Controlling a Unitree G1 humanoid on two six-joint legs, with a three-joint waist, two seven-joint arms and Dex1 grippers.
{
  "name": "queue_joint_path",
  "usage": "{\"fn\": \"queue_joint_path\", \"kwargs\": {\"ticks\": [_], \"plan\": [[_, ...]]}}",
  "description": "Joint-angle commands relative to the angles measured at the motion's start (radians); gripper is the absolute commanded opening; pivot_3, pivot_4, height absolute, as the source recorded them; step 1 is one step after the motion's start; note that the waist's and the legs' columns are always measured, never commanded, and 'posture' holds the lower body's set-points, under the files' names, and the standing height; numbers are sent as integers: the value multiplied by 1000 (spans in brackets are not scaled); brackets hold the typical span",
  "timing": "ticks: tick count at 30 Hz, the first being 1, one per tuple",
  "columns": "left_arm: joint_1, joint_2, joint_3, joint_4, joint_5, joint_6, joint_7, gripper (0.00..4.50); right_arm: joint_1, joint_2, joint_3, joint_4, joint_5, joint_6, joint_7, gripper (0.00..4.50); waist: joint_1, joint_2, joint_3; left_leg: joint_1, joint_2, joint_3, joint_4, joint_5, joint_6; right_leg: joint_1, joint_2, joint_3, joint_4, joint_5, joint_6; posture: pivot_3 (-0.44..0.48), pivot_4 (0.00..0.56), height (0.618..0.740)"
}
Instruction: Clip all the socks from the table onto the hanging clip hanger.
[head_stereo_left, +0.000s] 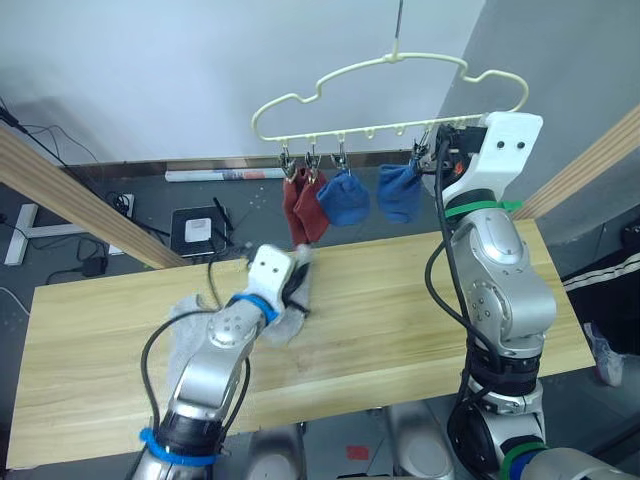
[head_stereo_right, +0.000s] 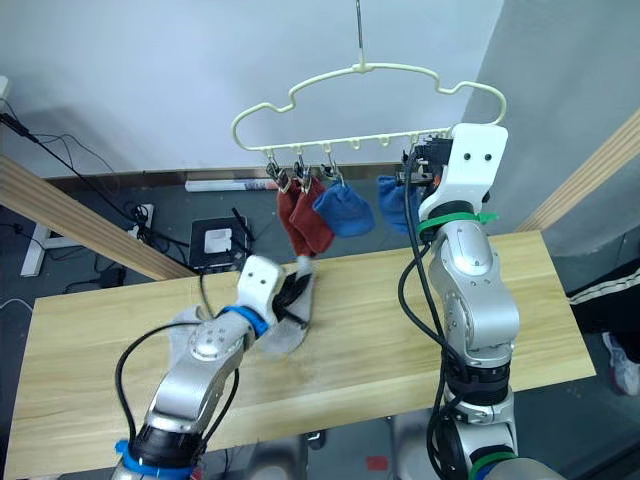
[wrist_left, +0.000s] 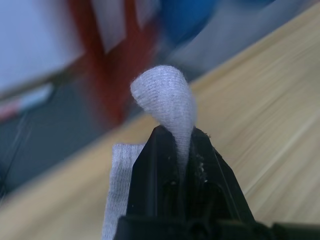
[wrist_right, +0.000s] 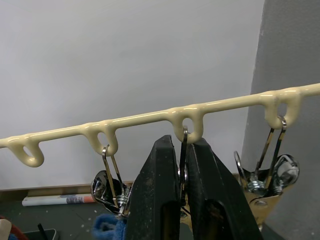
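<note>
Grey sock (wrist_left: 167, 107): light, limp knit, pinched at its edge by left claw (wrist_left: 182, 165) over tabletop (head_stereo_left: 400, 300); right claw (wrist_right: 184, 172) squeezes hanger clip (wrist_right: 184, 150).

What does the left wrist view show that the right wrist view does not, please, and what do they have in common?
Left wrist view: the left gripper shut on a fold of a light grey knit sock, above the pale wooden plank table, with blurred brick red fabric behind.

Right wrist view: the right gripper shut on a small silver metal clip hanging from the pale yellow-green wire clip hanger.

Both: a grey floor and a bit of royal blue sock.
</note>
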Motion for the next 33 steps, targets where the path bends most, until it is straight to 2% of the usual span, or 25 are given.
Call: {"fn": "queue_joint_path", "kwargs": {"ticks": [1, 5, 10, 14, 17, 22, 33], "plan": [[-81, 5, -79, 51, -13, -189, -156, 6, -23, -3, -6, -49, 3, 2, 2, 0, -1, 0, 0, 0, 0, 0, 0, 0, 0, 0, 0, 0, 0, 0, 0, -160, 408, 740], [-185, -28, -129, 155, 22, -335, -206, 6, -34, -4, -14, -56, 8, 20, 4, 0, -6, 0, 0, 0, 0, 0, -1, 0, 0, 0, 0, 0, 0, 0, 0, -165, 407, 740], [-270, -111, -154, 285, 96, -459, -147, 6, -40, -2, -17, -67, 12, 40, 4, 0, -5, 0, 0, 0, 0, -1, -1, 0, 1, 0, 0, -1, 0, 0, 0, -177, 408, 740], [-323, -201, -160, 367, 136, -475, -79, 6, -44, -1, -19, -72, 12, 52, 5, 0, -5, 0, 0, -1, -1, 0, 0, -1, 1, 0, 0, -1, 0, 0, 0, -177, 408, 740], [-363, -288, -159, 413, 147, -443, -23, 6, -45, -1, -18, -72, 13, 57, 6, 0, -5, 0, 0, -1, -1, -1, 0, -1, 2, 0, 0, -1, -1, 0, 0, -177, 408, 740], [-391, -382, -152, 471, 173, -398, 60, 6, -47, 3, -14, -77, 14, 69, 7, 0, -8, 0, 0, -2, -1, -1, 0, -1, 2, 0, 2, -1, -1, 0, 0, -189, 408, 740], [-446, -413, -117, 559, 238, -403, 211, 6, -45, 3, -13, -94, 12, 103, 8, 0, -8, 0, 0, -2, -2, 0, 0, -1, 2, 0, 3, -1, -1, -3, 5, -200, 414, 740]]}}
